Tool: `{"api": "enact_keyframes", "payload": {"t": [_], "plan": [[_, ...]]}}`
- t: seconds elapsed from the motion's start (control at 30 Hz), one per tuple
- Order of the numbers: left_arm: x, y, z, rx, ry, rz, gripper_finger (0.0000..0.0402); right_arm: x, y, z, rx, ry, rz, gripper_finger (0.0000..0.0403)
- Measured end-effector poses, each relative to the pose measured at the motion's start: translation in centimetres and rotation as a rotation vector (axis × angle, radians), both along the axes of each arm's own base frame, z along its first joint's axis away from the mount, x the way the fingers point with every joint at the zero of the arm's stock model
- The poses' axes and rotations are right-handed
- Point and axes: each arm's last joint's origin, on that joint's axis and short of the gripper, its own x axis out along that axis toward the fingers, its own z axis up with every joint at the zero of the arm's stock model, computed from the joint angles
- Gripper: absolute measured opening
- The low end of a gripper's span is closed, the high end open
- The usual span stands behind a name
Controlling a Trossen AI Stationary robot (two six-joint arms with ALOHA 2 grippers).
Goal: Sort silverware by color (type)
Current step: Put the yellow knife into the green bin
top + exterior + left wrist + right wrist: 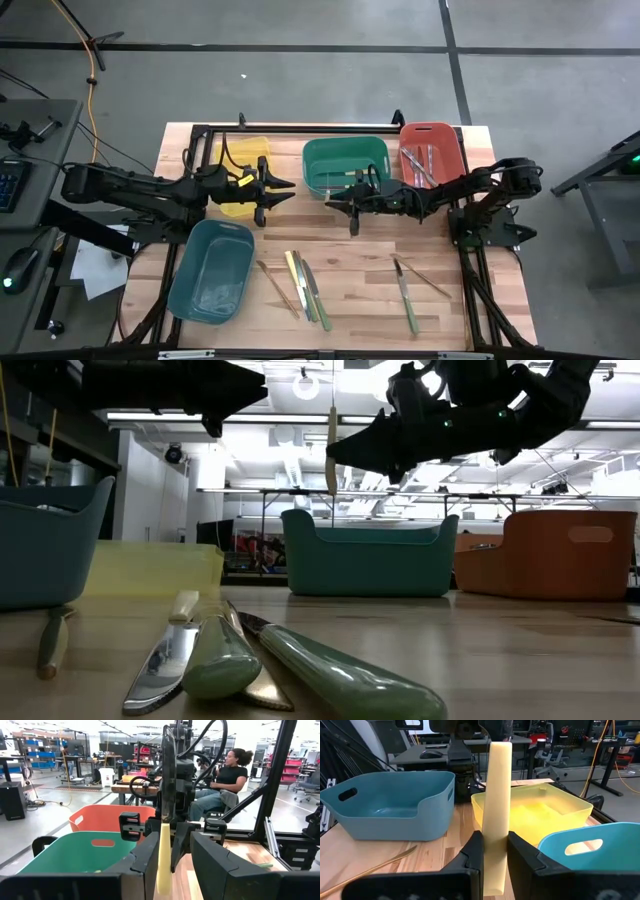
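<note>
Right gripper (352, 210) above the middle of the wooden tabletop (350, 255), just in front of the green bin (345, 166), jaws closed on a pale yellow-handled utensil (498, 810) held upright between them, seen hanging above the tabletop in the low view. Left gripper (283, 192) facing it across a short gap, beside the yellow bin (240, 175), jaws parted and holding nothing; in the left wrist view the yellow handle standing in line with the gap between the left fingers (220, 865), contact not discernible. Teal-blue bin (212, 270) at the front left of the tabletop, red bin (431, 152) at the back right with several silver-grey utensils (420, 165) inside. Loose silverware on the tabletop in two groups: a front-centre cluster (303, 285) of wooden-, yellow- and green-handled pieces lying side by side, and a front-right pair (412, 288) of one green-handled and one wooden-handled piece, crossing near their far ends. Person (227, 777) seated at a desk in the room beyond the tabletop.
</note>
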Motion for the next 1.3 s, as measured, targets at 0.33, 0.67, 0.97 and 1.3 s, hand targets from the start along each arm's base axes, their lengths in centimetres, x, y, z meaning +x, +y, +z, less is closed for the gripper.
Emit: {"api": "enact_keyframes", "payload": {"t": [0.33,0.67,0.97,1.3], "plan": [[0.0,0.0,0.0,-0.001,-0.001,-0.001,0.0101,2.3,-3.1,2.0,0.007,0.291,-0.31,0.0041],[0.0,0.0,0.0,-0.001,-0.001,-0.002,0.0101,3.1,-8.8,5.9,0.045,0.975,-0.423,0.0041],[0.0,0.0,0.0,0.016,0.0,-0.001,0.0101,3.1,-11.3,1.7,0.101,1.305,-0.353,0.0041],[0.0,0.0,0.1,0.061,-0.006,0.003,0.0101,3.9,-11.6,-1.6,0.104,1.397,-0.312,0.0041]]}}
